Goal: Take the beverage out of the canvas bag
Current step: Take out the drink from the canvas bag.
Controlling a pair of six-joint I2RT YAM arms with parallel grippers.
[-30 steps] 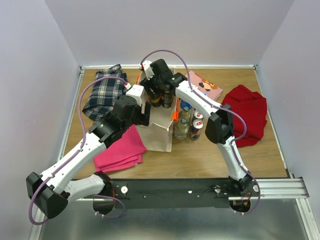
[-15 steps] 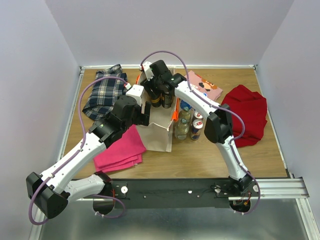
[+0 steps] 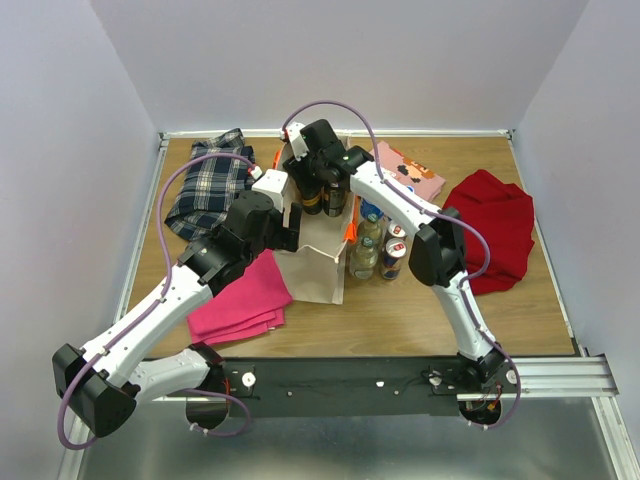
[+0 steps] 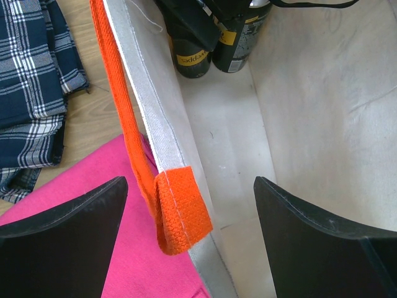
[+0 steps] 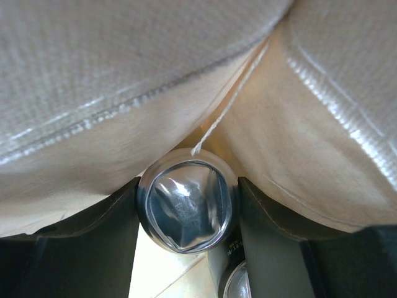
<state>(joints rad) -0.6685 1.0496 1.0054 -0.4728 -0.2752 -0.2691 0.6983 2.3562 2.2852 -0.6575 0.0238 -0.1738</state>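
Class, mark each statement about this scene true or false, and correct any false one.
1. The right gripper has a finger on each side of a can inside the canvas bag. True.
2. The left gripper straddles the bag's wall. True.
3. The left gripper is clamped shut. False: it is open.
4. Every drink is inside the bag. False: bottles stand on the table beside it.

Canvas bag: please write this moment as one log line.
left fingers open astride canvas bag wall | right fingers against both sides of can | can inside bag
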